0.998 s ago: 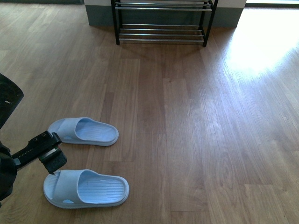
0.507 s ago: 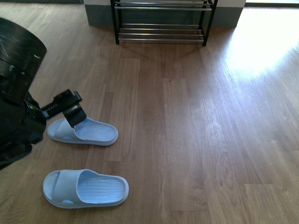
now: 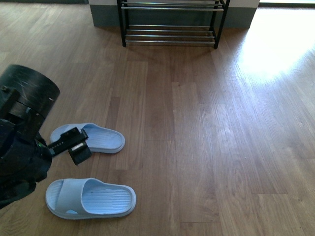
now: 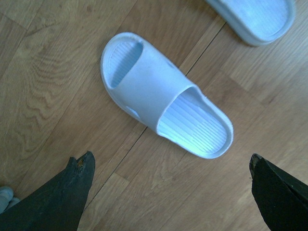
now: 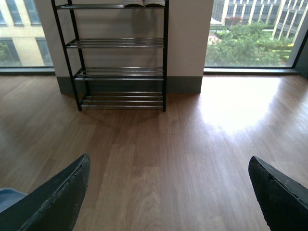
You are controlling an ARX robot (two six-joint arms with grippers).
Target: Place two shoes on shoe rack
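Observation:
Two pale blue slides lie on the wood floor at the left, the far slide [image 3: 103, 139] and the near slide [image 3: 91, 198], toes pointing left. My left gripper [image 3: 79, 147] hangs open between them, overlapping the far slide's strap in the front view. In the left wrist view one slide [image 4: 161, 96] lies ahead of the open left gripper [image 4: 171, 158], with nothing between the fingers [image 4: 62, 197], and the heel of the other slide [image 4: 255, 17] shows at the edge. The shoe rack [image 3: 170, 35] stands at the far wall. My right gripper [image 5: 169, 159] is open and empty, facing the shoe rack [image 5: 120, 72].
White shoe soles [image 5: 144, 3] show on an upper rack shelf. Wood floor [image 3: 206, 128] stretches between the slides and the rack, with bright sun glare [image 3: 275, 39] at the far right. Windows [image 5: 250, 33] flank the wall behind the rack.
My left arm rose from beside the near slide to above the far slide, then came back down, so its gripper now hangs between the two slides. The slides have not moved.

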